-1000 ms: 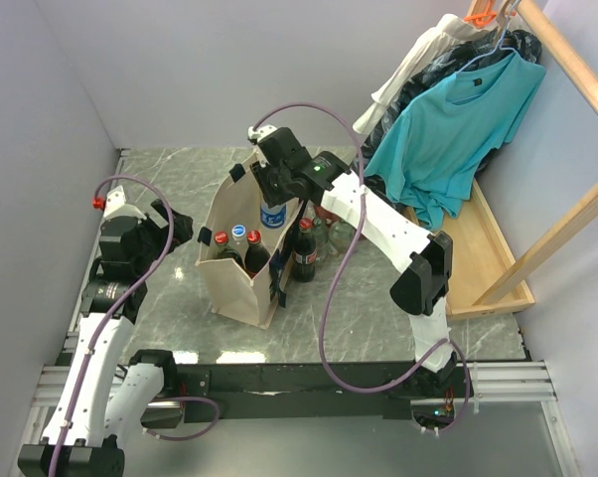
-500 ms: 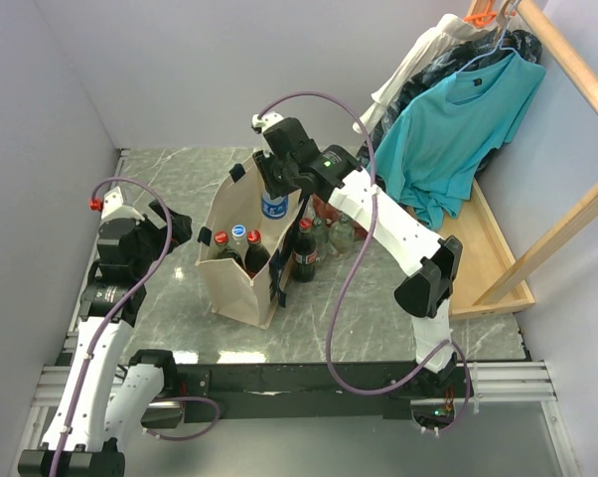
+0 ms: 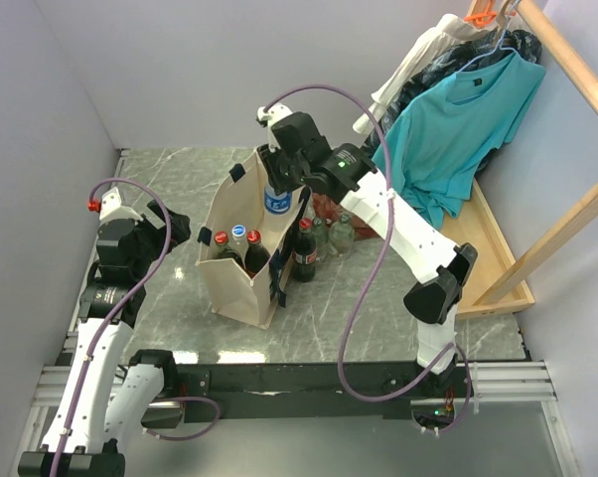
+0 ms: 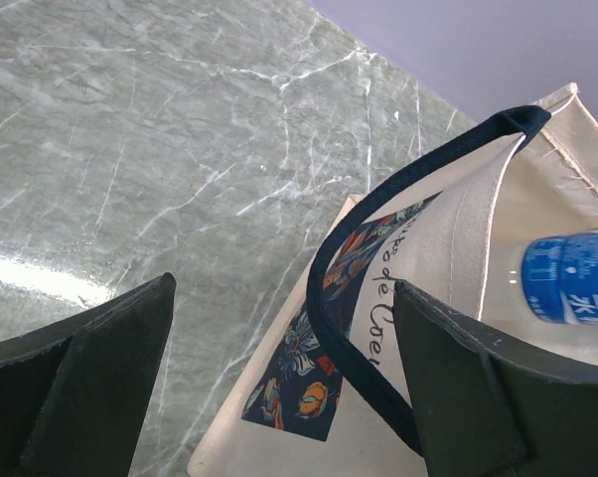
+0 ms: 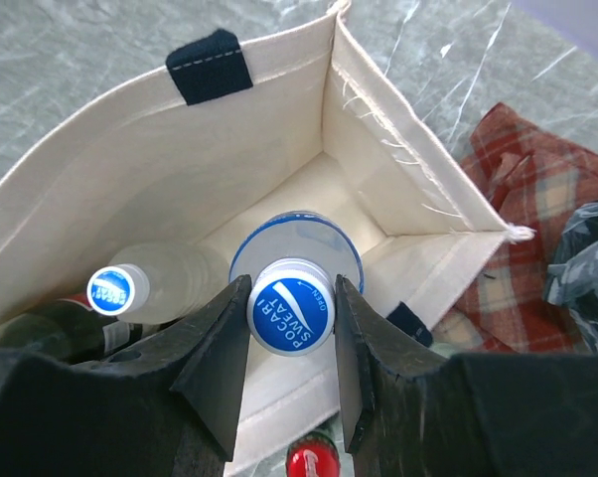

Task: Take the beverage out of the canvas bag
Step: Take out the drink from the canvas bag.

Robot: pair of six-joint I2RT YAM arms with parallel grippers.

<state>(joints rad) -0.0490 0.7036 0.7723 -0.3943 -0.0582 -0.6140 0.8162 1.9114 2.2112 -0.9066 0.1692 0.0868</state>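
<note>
The beige canvas bag (image 3: 241,248) with navy handles stands mid-table; it also shows in the left wrist view (image 4: 448,229) and the right wrist view (image 5: 180,149). My right gripper (image 5: 291,328) is shut on the blue cap of a Pocari Sweat bottle (image 5: 291,310), held above the bag's far end (image 3: 275,202). A clear blue-capped bottle (image 5: 113,289) and red-capped dark bottles (image 3: 221,239) stay inside. My left gripper (image 4: 279,397) is open and empty beside the bag's printed side.
A cola bottle (image 3: 304,253) and glass bottles (image 3: 341,235) stand right of the bag by a red plaid cloth (image 5: 537,229). Clothes (image 3: 458,129) hang on a wooden rack (image 3: 567,229) at the right.
My right gripper has risen with the Pocari Sweat bottle, lifting it higher out of the bag and slightly right. The left arm has barely moved.
</note>
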